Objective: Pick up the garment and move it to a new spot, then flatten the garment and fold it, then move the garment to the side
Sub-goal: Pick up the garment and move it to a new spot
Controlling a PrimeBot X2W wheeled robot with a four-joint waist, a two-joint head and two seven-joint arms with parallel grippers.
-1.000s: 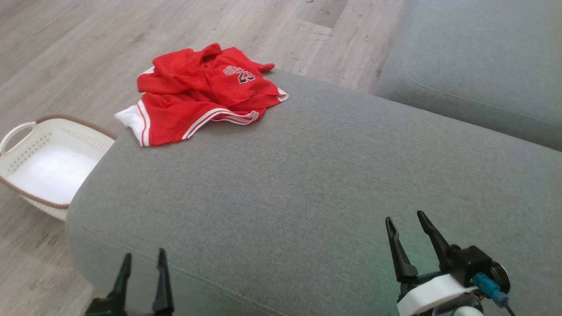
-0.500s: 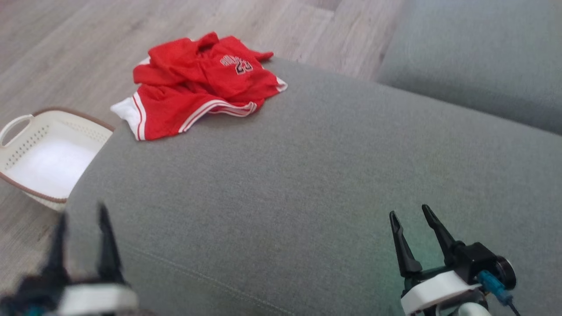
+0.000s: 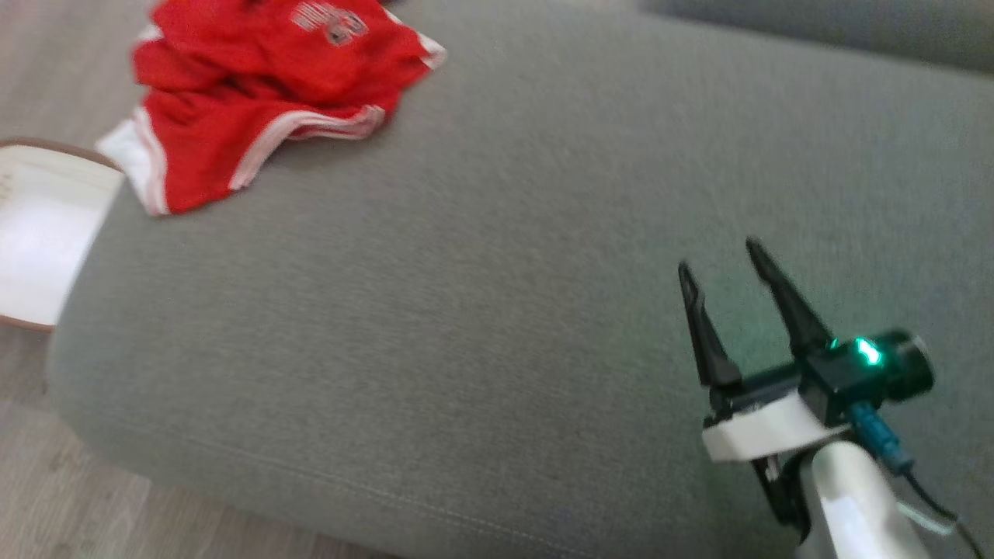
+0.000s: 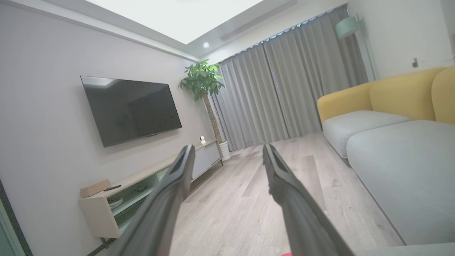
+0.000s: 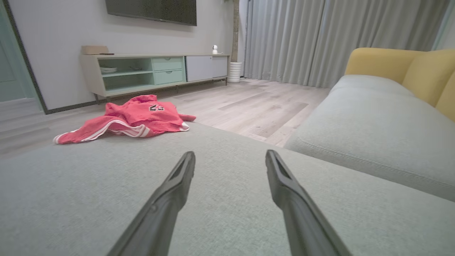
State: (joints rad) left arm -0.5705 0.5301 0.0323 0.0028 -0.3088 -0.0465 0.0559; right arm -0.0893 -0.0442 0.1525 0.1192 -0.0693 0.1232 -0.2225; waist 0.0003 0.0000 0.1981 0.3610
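The garment is a red jersey with white trim, lying crumpled at the far left corner of the grey cushion. In the right wrist view the garment lies well ahead and to the left. My right gripper hovers open over the cushion's right part, far from the jersey, with nothing between its fingers; the same open gripper points across the cushion. My left gripper is open and empty, raised and pointing out into the room above the floor.
A white laundry basket stands on the wooden floor just left of the cushion. A second grey seat with yellow backrests lies to the right. A low TV cabinet stands along the far wall.
The head camera has tilted, so the jersey and basket now sit higher and further left in view. My left gripper swung out of the head view to the left. My right gripper stays open.
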